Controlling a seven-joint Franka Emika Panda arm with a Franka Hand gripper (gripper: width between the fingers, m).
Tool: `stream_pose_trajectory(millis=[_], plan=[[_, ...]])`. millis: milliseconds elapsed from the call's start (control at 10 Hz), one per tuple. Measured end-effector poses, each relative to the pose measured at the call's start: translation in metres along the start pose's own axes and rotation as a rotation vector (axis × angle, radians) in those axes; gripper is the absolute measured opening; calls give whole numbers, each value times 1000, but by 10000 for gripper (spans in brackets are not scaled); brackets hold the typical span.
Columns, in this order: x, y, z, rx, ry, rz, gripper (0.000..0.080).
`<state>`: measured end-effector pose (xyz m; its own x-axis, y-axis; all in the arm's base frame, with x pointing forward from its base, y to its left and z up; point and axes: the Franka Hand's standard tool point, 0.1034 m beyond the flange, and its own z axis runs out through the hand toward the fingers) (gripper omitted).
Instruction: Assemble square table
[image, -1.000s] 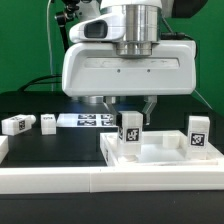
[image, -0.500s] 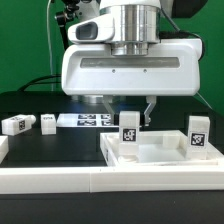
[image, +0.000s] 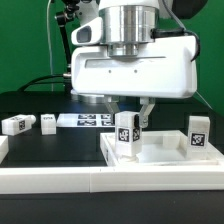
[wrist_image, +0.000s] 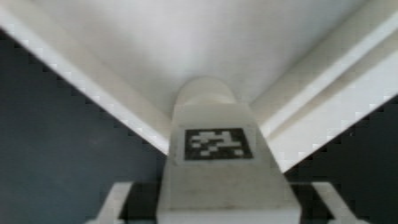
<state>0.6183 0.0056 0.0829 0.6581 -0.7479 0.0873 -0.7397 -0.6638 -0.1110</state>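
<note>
A Franka Panda arm's end effector (image: 128, 115) is clamped on a small white table leg (image: 126, 132), fingers pressed to its two sides, the leg's black-and-white tag facing the exterior camera. The held leg sits over the near corner of the square tabletop (image: 160, 152) on the exterior view's left; whether it touches the slab cannot be told. The white tabletop lies flat on a black bench (image: 60, 145), its recessed middle facing up. A second leg (image: 198, 134) stands upright on the tabletop toward the exterior view's right. Off the tabletop, to the exterior view's left, two more legs (image: 14, 124) (image: 47, 121) lie on the bench, well apart from the slab. The marker board (image: 90, 120) lies flat between them and the tabletop, farther back. A long white rail (image: 100, 182) runs in front of the tabletop. A green backdrop (image: 25, 50) closes the room behind. The wrist view shows the held leg (wrist_image: 217, 150) and its tag close up, blurred white surfaces beyond.
</note>
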Motion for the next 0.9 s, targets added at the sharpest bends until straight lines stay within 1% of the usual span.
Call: stream_pose_trajectory(millis=[100,300,400,900], plan=[[0,0,0,-1,1,43,290],[-1,-1,0,-4,1,227,290],[-1,-1,0,-3,1,267,290],[-2,0,1,9,-15,541,290]])
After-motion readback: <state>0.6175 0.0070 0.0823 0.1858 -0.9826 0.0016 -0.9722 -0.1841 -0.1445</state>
